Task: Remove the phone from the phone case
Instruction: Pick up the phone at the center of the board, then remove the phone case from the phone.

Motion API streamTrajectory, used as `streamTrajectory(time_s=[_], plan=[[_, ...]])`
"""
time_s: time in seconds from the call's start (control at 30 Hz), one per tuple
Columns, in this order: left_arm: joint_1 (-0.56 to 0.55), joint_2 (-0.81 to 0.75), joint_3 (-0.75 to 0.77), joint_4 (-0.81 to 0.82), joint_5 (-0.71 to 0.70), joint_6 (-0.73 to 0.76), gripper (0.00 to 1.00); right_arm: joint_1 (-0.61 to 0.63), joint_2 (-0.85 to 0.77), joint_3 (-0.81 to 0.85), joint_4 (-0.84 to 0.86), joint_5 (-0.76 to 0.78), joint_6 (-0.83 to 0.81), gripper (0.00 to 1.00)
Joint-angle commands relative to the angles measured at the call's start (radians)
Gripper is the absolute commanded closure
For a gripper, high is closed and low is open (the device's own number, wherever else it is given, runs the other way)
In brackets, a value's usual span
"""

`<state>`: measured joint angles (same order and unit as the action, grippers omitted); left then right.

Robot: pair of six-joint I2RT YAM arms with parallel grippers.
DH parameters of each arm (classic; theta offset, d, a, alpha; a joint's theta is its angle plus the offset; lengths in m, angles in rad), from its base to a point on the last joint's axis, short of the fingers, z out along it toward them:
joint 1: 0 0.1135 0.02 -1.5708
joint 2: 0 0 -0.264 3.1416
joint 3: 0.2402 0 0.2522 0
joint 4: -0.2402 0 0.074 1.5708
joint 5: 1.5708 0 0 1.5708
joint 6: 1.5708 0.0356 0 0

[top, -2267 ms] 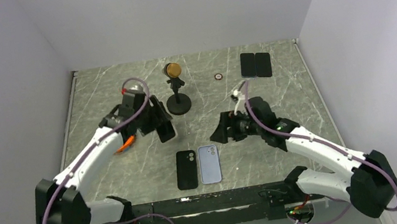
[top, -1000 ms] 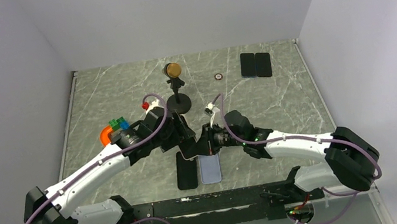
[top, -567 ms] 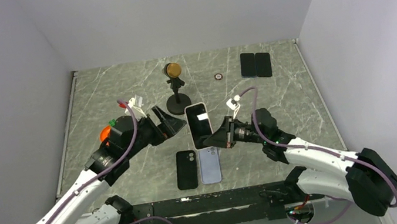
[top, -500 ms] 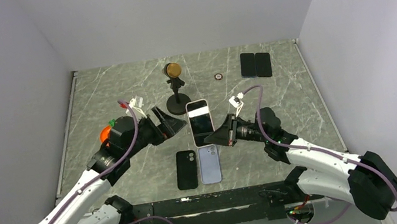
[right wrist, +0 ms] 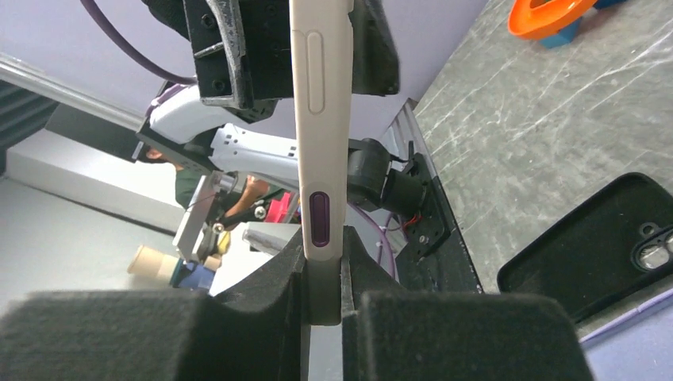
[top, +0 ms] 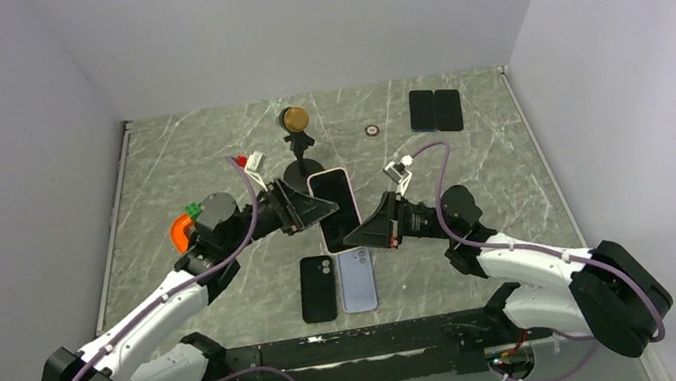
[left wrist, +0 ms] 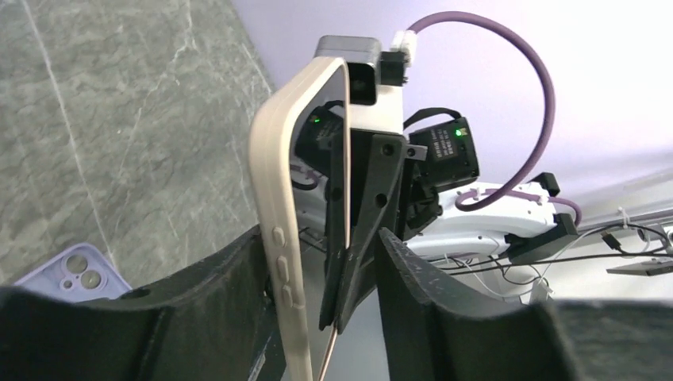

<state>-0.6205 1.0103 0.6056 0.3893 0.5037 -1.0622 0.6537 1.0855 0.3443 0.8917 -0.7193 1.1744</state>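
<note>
Half a second ago the left end effector [top: 314,207] hung spread just left of the cased phone [top: 337,209]. Now it has slid in, its fingers [left wrist: 444,317] straddling the cream case [left wrist: 274,198], one side still gapped, not yet clamped. The right end effector [top: 357,237] stays pinched on the phone's lower edge, holding it aloft just in front of the black stand [top: 304,173]. Handing the phone over to the left looks ready to begin.

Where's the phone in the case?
In the top view the phone is up mid-table between the left gripper and right gripper, by the black case and purple case.
</note>
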Motion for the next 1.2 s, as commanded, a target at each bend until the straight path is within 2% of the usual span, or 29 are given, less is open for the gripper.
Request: streamTrajectory(time_s=[0.0, 0.17, 0.27, 0.3, 0.4, 0.47, 0.5, 0.53, 0.57, 0.63, 0.67, 0.8, 1.0, 1.17], plan=[[0.002, 0.006, 0.02, 0.089, 0.058, -0.007, 0.48, 0.016, 0.015, 0.013, 0.236, -0.044, 0.036, 1.0], [0.003, 0.051, 0.065, 0.063, 0.107, 0.015, 0.59, 0.03, 0.006, 0.023, 0.177, -0.057, -0.006, 1.0], [0.003, 0.064, 0.067, 0.092, 0.126, 0.014, 0.8, 0.031, -0.002, 0.026, 0.165, -0.069, -0.019, 1.0], [0.002, 0.065, 0.067, 0.105, 0.129, 0.018, 0.97, 0.032, -0.006, 0.029, 0.154, -0.073, -0.027, 1.0], [0.003, 0.059, 0.091, 0.084, 0.143, 0.054, 1.0, 0.032, -0.033, 0.049, 0.042, -0.09, -0.107, 1.0], [0.002, 0.055, 0.126, 0.015, 0.168, 0.1, 1.0, 0.031, -0.073, 0.07, -0.116, -0.076, -0.229, 0.84], [0.003, 0.055, 0.147, -0.02, 0.184, 0.121, 1.0, 0.031, -0.099, 0.08, -0.211, -0.057, -0.299, 0.73], [0.004, 0.054, 0.168, -0.045, 0.199, 0.146, 1.0, 0.032, -0.121, 0.09, -0.325, -0.024, -0.358, 0.57], [0.005, 0.054, 0.176, -0.066, 0.217, 0.154, 1.0, 0.032, -0.142, 0.098, -0.39, -0.007, -0.406, 0.48], [0.009, 0.054, 0.19, -0.076, 0.254, 0.169, 1.0, 0.032, -0.172, 0.111, -0.478, -0.006, -0.468, 0.39], [0.009, 0.054, 0.194, -0.074, 0.271, 0.173, 1.0, 0.031, -0.183, 0.12, -0.503, -0.019, -0.49, 0.37], [0.014, 0.045, 0.195, -0.047, 0.303, 0.176, 1.0, 0.031, -0.198, 0.12, -0.501, -0.096, -0.506, 0.39], [0.015, 0.053, 0.213, -0.06, 0.326, 0.176, 1.0, 0.032, -0.187, 0.06, -0.244, -0.211, -0.369, 0.56], [0.015, 0.06, 0.204, -0.016, 0.339, 0.138, 1.0, 0.031, -0.148, 0.054, -0.153, -0.245, -0.331, 0.65]])
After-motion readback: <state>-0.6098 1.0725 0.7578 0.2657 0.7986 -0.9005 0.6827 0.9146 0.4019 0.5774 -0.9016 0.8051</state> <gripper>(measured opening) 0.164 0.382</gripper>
